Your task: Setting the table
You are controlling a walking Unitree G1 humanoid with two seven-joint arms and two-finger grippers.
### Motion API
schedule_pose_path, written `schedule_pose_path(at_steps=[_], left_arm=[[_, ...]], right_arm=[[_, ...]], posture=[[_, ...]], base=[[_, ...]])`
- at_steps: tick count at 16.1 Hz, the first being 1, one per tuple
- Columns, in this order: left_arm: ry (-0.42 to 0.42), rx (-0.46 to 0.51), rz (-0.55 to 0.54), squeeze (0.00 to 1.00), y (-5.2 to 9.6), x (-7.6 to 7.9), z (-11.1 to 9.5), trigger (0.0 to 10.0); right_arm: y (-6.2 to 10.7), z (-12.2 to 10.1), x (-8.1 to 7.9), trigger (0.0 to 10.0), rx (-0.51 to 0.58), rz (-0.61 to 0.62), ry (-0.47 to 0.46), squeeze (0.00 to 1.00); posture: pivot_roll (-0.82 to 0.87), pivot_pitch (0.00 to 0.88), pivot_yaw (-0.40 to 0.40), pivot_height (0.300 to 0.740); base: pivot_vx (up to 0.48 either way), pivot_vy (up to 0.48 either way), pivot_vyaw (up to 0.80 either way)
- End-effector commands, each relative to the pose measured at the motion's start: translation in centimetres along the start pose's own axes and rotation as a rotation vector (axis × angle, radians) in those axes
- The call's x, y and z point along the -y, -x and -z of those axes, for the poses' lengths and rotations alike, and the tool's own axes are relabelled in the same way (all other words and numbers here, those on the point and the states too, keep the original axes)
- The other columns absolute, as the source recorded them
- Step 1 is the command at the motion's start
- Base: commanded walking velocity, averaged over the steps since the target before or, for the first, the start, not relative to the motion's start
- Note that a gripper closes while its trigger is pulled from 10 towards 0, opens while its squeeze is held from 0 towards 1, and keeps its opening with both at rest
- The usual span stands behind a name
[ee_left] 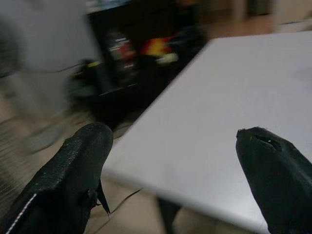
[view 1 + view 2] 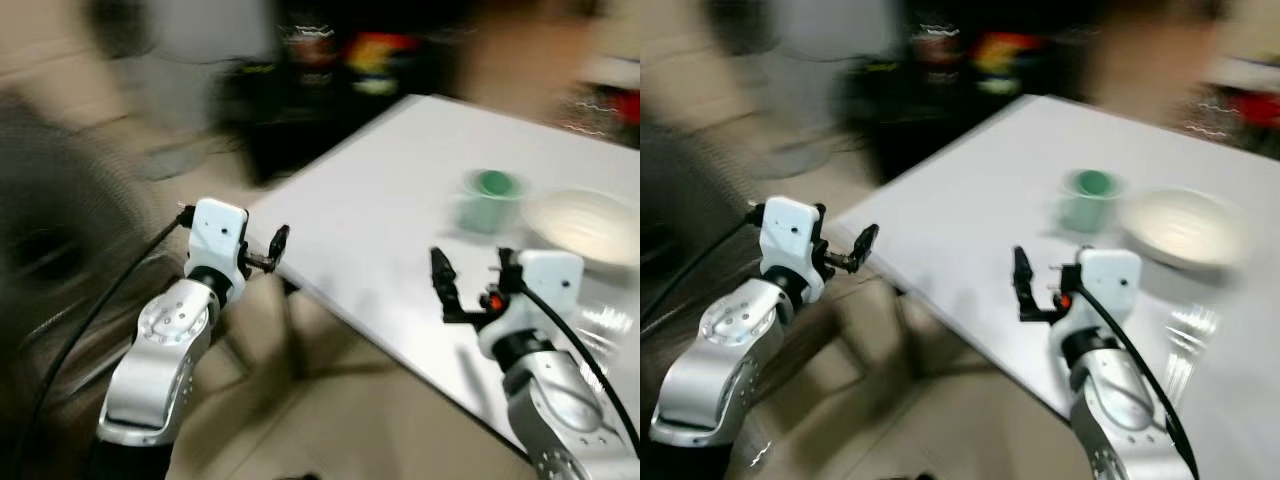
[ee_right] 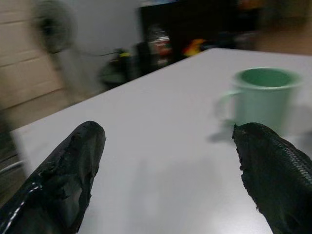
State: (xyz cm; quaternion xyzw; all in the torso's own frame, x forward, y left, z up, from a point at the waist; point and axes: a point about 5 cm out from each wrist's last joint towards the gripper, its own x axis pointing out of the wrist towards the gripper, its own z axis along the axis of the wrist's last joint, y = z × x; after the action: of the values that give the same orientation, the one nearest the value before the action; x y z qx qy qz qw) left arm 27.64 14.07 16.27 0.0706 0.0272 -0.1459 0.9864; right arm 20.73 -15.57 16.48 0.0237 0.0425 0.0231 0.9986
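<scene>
green mug (image 3: pixel 261 100) ahead of right end effector (image 3: pixel 170 175)

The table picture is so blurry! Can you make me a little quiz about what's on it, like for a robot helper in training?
1. True or false: the mug is green.
2. What sits on the table right beside the mug? A) a bowl B) a kettle C) a book
3. Fill in: both grippers, left and right, have their fingers ____ and hold nothing.

Key:
1. True.
2. A, the pale bowl.
3. Open. The right gripper is over the table's edge; the left is beside the table, off its edge.
</scene>
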Motion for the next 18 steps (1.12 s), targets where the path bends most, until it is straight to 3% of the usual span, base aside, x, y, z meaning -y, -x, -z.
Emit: schedule_pose_path(at_steps=[1, 7, 14, 18], left_arm=[[-0.02, 0.023, -0.014, 0.0, 0.2, -0.4, -0.7, 10.0], [-0.032, 0.03, -0.034, 0.0, 0.9, -0.4, -0.6, 10.0], [-0.017, 0.04, -0.002, 0.0, 0.2, 0.2, -0.8, 10.0], [-0.02, 0.04, 0.0, 0.0, 0.1, 0.0, -0.9, 10.0]], right_arm=[[0.0, 0.0, 0.0, 10.0, 0.013, -0.009, 0.004, 1.0], [-0.7, 0.7, -0.2, 10.0, 0.009, -0.06, 0.015, 1.0], [-0.8, 1.1, 0.6, 10.0, 0.02, -0.011, 0.027, 1.0], [-0.9, 1.5, 1.0, 10.0, 0.021, -0.008, 0.075, 1.0]], posture=[[-0.01, 0.0, 0.099, 0.74], [0.02, 0.0, 0.063, 0.74], [0.01, 0.0, 0.082, 0.74], [0.01, 0.0, 0.087, 0.74]], base=[[0.0, 0.0, 0.8], [0.0, 0.0, 0.8], [0.0, 0.044, 0.8], [0.0, 0.343, 0.0]])
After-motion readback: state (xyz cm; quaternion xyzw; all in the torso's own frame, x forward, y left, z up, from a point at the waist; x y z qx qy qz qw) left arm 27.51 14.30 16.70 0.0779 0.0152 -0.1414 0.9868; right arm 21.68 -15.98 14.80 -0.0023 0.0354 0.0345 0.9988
